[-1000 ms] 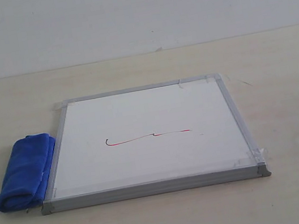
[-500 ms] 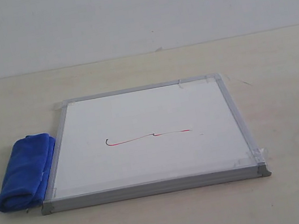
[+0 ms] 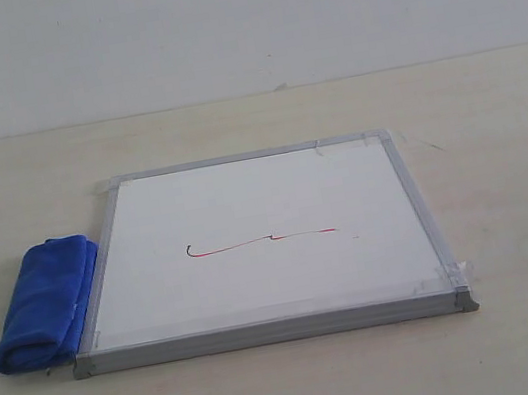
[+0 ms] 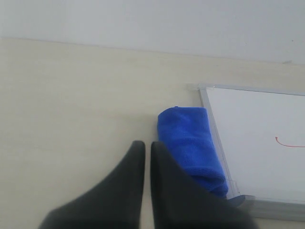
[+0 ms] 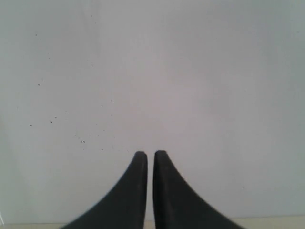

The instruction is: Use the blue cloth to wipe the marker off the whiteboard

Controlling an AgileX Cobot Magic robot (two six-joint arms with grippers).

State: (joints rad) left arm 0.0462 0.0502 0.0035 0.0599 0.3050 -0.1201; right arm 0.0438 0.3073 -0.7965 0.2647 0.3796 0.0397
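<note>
Currently the blue cloth (image 3: pixel 44 305) lies folded on the table (image 3: pixel 494 118), right against the left frame of the whiteboard (image 3: pixel 244 196); the marker (image 3: pixel 261 242) line sits mid-board. Left gripper (image 4: pixel 147 144) is clenched on nothing near the cloth, and right gripper (image 5: pixel 150 153) is clenched on nothing too.

In the left wrist view the whiteboard (image 4: pixel 252 124) is cut off by the picture's edge, and only the hooked end of the marker (image 4: pixel 287 145) is seen. The near end of the blue cloth (image 4: pixel 188 138) is covered by the left gripper (image 4: pixel 147 144), itself cropped below. The right gripper (image 5: pixel 150 153) is cropped likewise. In the exterior view a speck (image 3: pixel 356 237) on the board is too small to be identified.
</note>
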